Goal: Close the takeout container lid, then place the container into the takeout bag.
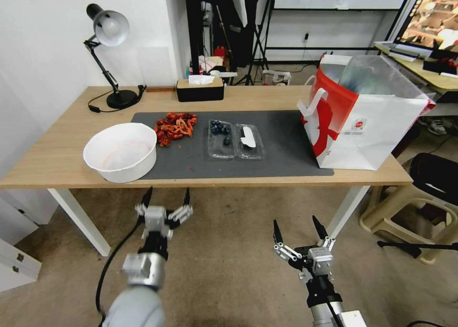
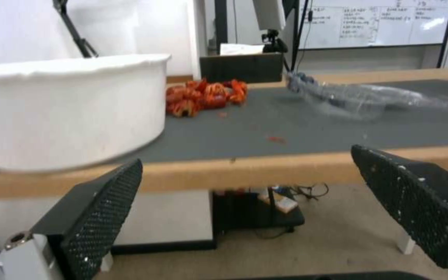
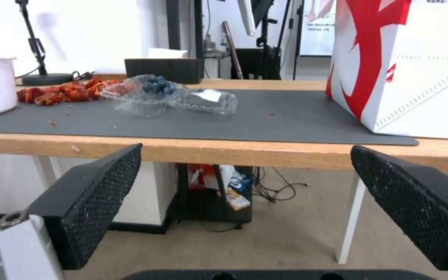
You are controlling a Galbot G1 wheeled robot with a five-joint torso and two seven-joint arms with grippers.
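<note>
**Clamshell lying open, both grippers waiting in front of the table edge**

Nearest, two grippers — left gripper (image 1: 166, 197) and right gripper (image 1: 299, 228) — held out level in front of the table (image 1: 57, 160), just above the height of its top, each with fingers spread wide and holding nothing. Same story from the wrists: mesh-faced fingers (image 2: 97, 210) far apart, mesh fingers (image 3: 89, 198) likewise.

On the dark mat (image 1: 281, 146), one takeout container (image 1: 220, 139) — flat open, tray half toward the robot's left, lid (image 1: 249, 141) folded out toward the right, touching along the hinge. Each half's long axis running front to back; the opened pair stretching left to right. A small cluster of blueberries sitting at the tray's far end. A white label showing on the lid.

Left of it, one white bowl (image 1: 121, 151) at the mat's front left corner. Behind that, one pile of red scraps (image 1: 175, 127). Well to the right, one takeout bag (image 1: 362, 115), upright, mouth open, red side panel facing the container.

Farthest back, one black tissue box (image 1: 200, 89) and one desk lamp (image 1: 109, 55).
</note>
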